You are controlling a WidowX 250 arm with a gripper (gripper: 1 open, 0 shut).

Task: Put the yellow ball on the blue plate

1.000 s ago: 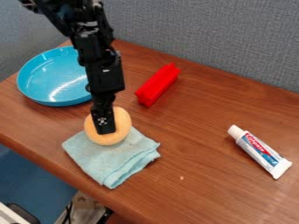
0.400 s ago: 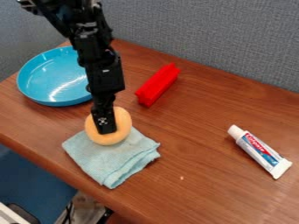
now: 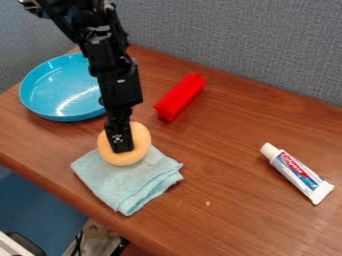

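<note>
Though illegible, lettering on toothpaste tube point(image 3: 294, 171)

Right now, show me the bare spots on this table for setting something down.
Bare wood lies between the red block and the toothpaste tube, and along the front edge right of the teal cloth. The left is crowded: blue plate, gripper on the yellow ball.

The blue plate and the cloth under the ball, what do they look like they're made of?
The blue plate looks like glossy moulded plastic: bright, even colour with light glare along its raised rim. The cloth looks like soft woven or knitted fabric, matte pale teal, folded, with rumpled edges. Neither can be confirmed beyond appearance.
</note>
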